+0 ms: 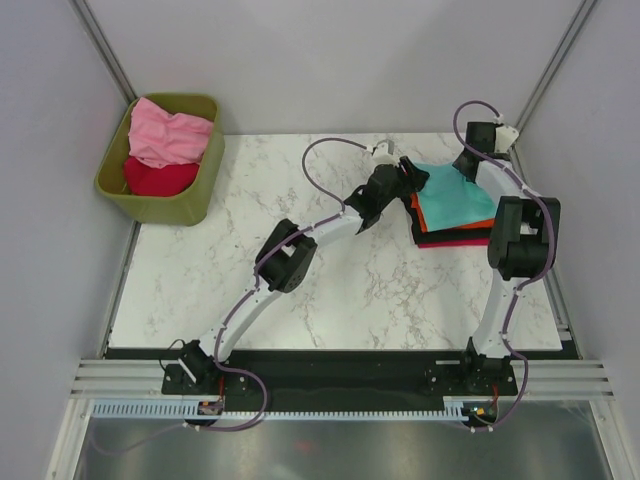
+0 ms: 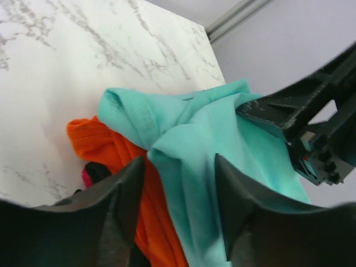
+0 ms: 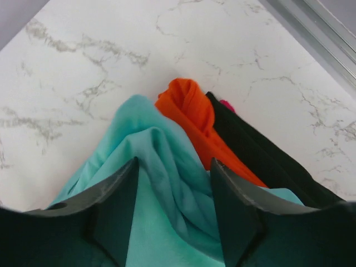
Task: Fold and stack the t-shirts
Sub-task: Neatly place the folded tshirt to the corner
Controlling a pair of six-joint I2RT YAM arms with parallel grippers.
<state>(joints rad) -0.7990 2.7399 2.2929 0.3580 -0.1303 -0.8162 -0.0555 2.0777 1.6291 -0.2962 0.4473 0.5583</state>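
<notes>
While the left gripper [image 2: 179, 162] and right gripper [image 3: 173, 162] stand half open astride the teal t-shirt [image 1: 455, 195] — apparently unpinched — the olive bin [image 1: 200, 190] holds a pink t-shirt [image 1: 170, 135] over a crimson t-shirt [image 1: 160, 179].

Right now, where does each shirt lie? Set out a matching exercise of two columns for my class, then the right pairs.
Shirts: 1 teal shirt; 2 orange shirt; 3 pink shirt; 4 red shirt.
Places: A under the pink one in the bin; B lying over the orange one; C uppermost in the bin; D between the teal one and the black shirt.
Pairs: 1-B, 2-D, 3-C, 4-A.
</notes>
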